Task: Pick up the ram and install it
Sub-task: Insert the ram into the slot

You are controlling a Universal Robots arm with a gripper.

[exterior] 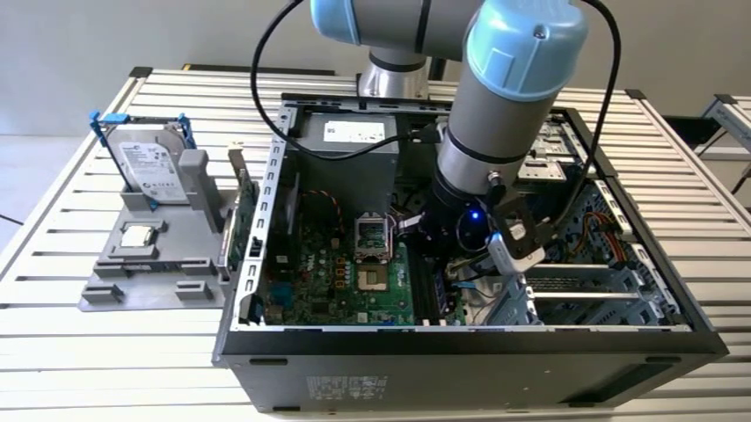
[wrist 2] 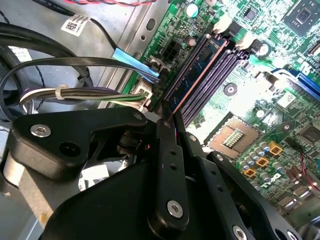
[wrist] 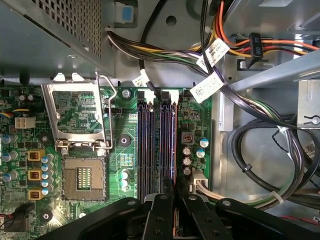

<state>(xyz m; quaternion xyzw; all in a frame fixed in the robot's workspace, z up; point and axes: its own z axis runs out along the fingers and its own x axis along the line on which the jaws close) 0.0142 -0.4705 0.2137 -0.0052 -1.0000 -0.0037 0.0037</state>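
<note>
The ram (wrist 2: 200,75) is a thin dark-blue stick seen edge-on. It stands in line with the outermost of the dark memory slots (wrist: 150,145) on the green motherboard (exterior: 340,281). In the first wrist view the ram (wrist: 173,145) runs straight out from between my fingers. My black gripper (wrist 2: 169,117) is shut on its near end, down inside the open computer case (exterior: 470,352). In the exterior view the gripper (exterior: 437,264) hangs low over the board, to the right of the CPU socket. Whether the stick is fully seated I cannot tell.
The open CPU socket (wrist: 84,177) with its raised metal frame lies beside the slots. Cable bundles (wrist: 260,150) and a drive cage (exterior: 586,290) crowd the other side. On the exterior view's left, a grey holder (exterior: 153,272) carries a hard drive (exterior: 153,167) and a CPU chip (exterior: 137,236).
</note>
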